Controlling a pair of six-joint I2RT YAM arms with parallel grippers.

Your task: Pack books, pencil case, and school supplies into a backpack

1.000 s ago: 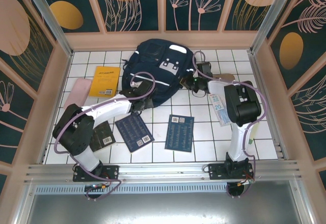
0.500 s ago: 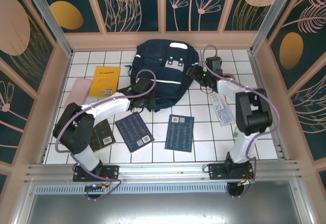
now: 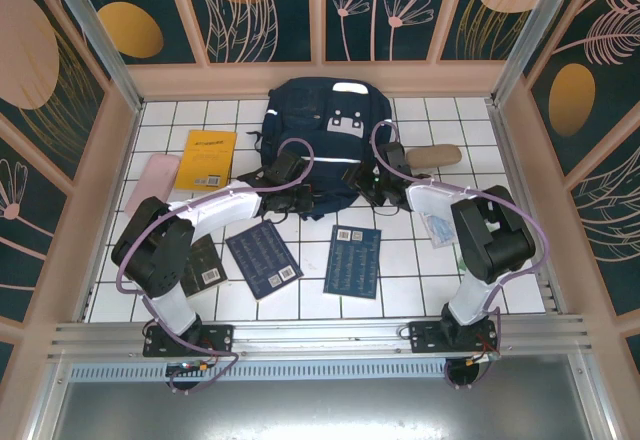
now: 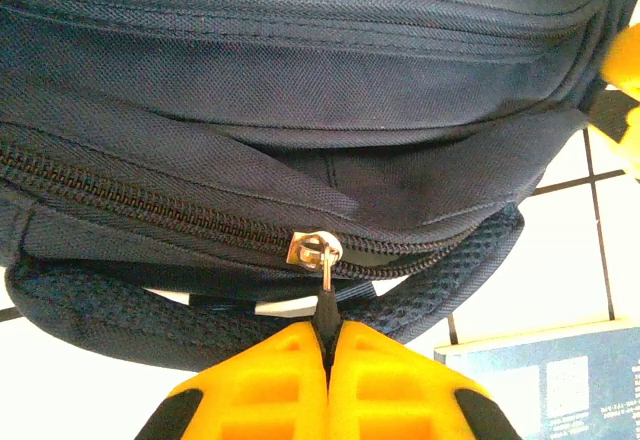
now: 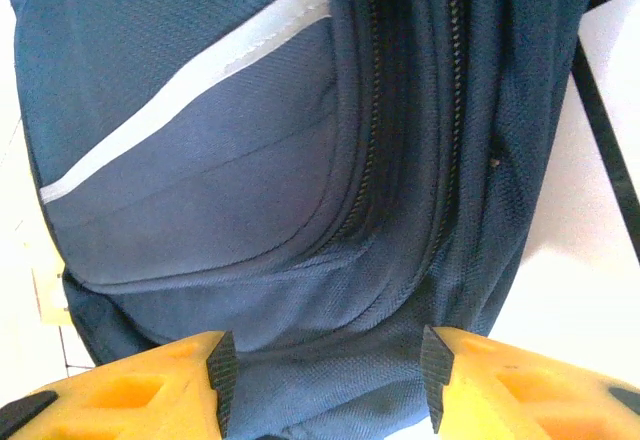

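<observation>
The navy backpack (image 3: 330, 135) lies at the back middle of the tiled table. My left gripper (image 3: 303, 198) is at its near-left edge, shut on the dark zipper pull (image 4: 327, 305) that hangs from a metal slider (image 4: 314, 252). My right gripper (image 3: 363, 184) is open at the pack's near-right edge, with navy fabric (image 5: 320, 350) between its fingertips (image 5: 218, 368). A yellow book (image 3: 211, 158) and a pink case (image 3: 150, 182) lie to the left. Two navy books (image 3: 264, 260) (image 3: 352, 260) and a blackish book (image 3: 205, 265) lie in front. A tan pouch (image 3: 432, 154) lies right of the pack.
A pale blue-and-white packet (image 3: 437, 228) lies under my right forearm. Wooden walls with patterned panels close in the table on three sides, and a metal rail (image 3: 320, 335) runs along the near edge. A navy book corner (image 4: 560, 380) sits just beside my left fingers.
My right gripper has opened and moved from near the tan pouch down to the pack's near-right edge. The backpack has turned straighter. The left gripper stays shut at the zipper.
</observation>
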